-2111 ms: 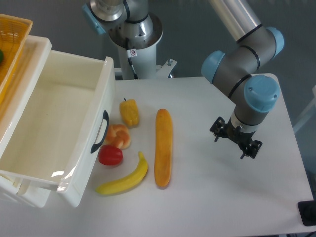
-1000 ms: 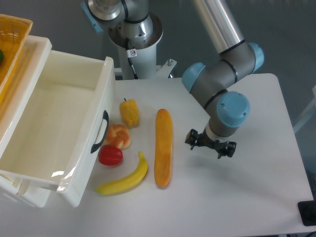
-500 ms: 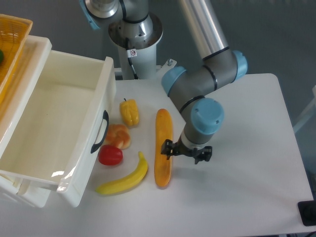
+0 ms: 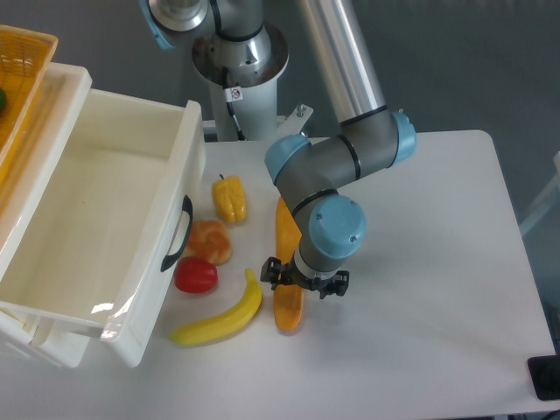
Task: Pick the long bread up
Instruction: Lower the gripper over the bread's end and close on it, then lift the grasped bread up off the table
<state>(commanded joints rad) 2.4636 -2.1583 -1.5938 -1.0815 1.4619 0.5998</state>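
Note:
The long bread (image 4: 288,308), a glossy orange-yellow loaf, lies lengthwise on the white table (image 4: 420,332). The arm covers its middle; only the near end and a strip near the far end show. My gripper (image 4: 304,280) hangs right above the loaf's lower half. Its fingers (image 4: 272,273) stand spread to either side of the loaf, open, with nothing held.
A yellow banana (image 4: 222,318) lies just left of the bread. A red tomato (image 4: 196,275), a round bun (image 4: 211,240) and a yellow pepper (image 4: 229,199) sit beside the open white drawer (image 4: 105,227). An orange basket (image 4: 19,79) is at top left.
The arm has swung left across the table, from the right side to directly over the long bread. The bread and the other food have not moved.

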